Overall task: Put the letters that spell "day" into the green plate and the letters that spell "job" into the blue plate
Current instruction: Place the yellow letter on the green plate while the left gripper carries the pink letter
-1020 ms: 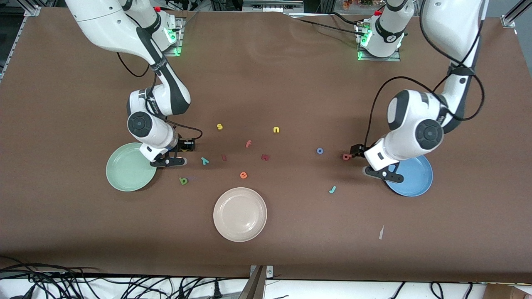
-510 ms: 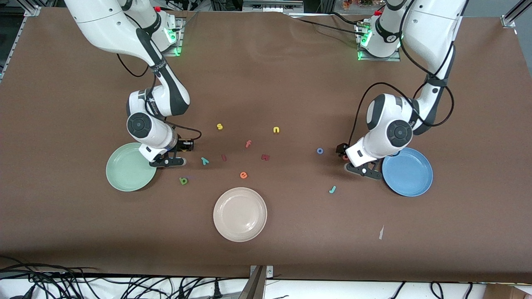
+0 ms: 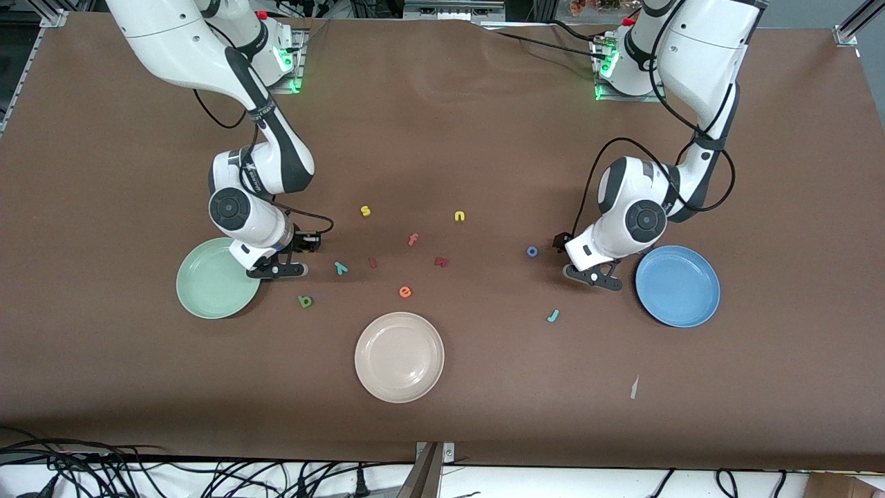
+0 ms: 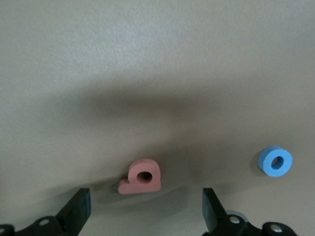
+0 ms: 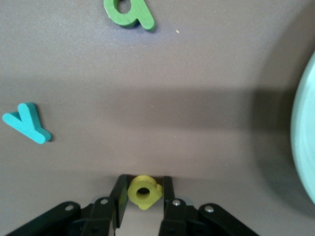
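Two robot arms work a brown bench (image 3: 442, 415) scattered with small foam letters. The right tool (image 5: 142, 209) sits low just beside the green plate (image 3: 207, 287), its fingers pressed against both sides of the yellow d (image 5: 144, 191), clenched on it. The left tool (image 4: 142, 216) hangs spread wide over the coral b (image 4: 141, 176), which lies flat between the two fingers without touching either; the blue o (image 4: 275, 161) lies a little apart from it.

The teal y (image 3: 341, 268) and the dark green a (image 3: 305, 301) lie on the bench near the green plate, toward the right arm's end. The teal j (image 3: 552, 316) lies between the cream plate (image 3: 387, 384) and the blue plate (image 3: 691, 304). Both coloured plates hold nothing.

The risks look modest but real. The d is tiny and soft, and it sits at the very tips of the fingers, so it could squirt out or twist on the lift and drop short of the green plate. On the left side, the b lies about midway between the fingers, but a closing stroke could push it aside or pinch only its stem. The o lies close enough to be nudged.

Stray letters s (image 3: 365, 211), n (image 3: 459, 216), f (image 3: 413, 240) and e (image 3: 405, 292) could be mistaken for wanted ones. No brand or label is readable apart from the letters themselves.
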Tool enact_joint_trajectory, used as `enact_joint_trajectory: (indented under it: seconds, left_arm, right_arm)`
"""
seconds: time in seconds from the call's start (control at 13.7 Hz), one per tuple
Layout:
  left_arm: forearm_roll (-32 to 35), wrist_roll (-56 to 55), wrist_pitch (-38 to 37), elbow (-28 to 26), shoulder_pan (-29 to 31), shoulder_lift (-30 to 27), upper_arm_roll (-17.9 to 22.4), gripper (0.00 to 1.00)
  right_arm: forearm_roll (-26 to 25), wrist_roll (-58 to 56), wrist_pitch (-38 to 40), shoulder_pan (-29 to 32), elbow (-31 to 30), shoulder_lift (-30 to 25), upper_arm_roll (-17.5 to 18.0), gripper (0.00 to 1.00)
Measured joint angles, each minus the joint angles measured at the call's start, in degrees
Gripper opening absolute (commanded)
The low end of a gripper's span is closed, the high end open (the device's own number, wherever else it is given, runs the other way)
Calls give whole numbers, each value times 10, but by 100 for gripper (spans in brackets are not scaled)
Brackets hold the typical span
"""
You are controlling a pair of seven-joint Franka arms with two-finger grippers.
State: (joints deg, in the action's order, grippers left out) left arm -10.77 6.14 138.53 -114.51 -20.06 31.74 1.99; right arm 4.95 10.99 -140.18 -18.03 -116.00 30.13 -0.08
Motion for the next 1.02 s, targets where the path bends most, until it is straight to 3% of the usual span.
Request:
enact_joint_trajectory:
  seconds: [0.29, 0.58, 1.02]
  left_arm:
    - [0, 0, 0, -1, 0, 0, 0, 72]
    - [0, 0, 7, -1, 0, -3, 1, 71]
    - [0, 1, 11, -2, 0, -4, 1, 48]
  right_arm:
    - [0, 0, 1, 0, 0, 0, 0, 26]
    - [0, 0, 81, 0, 50, 1, 0, 26]
    - [-1, -75, 193, 41, 141, 1, -10, 24]
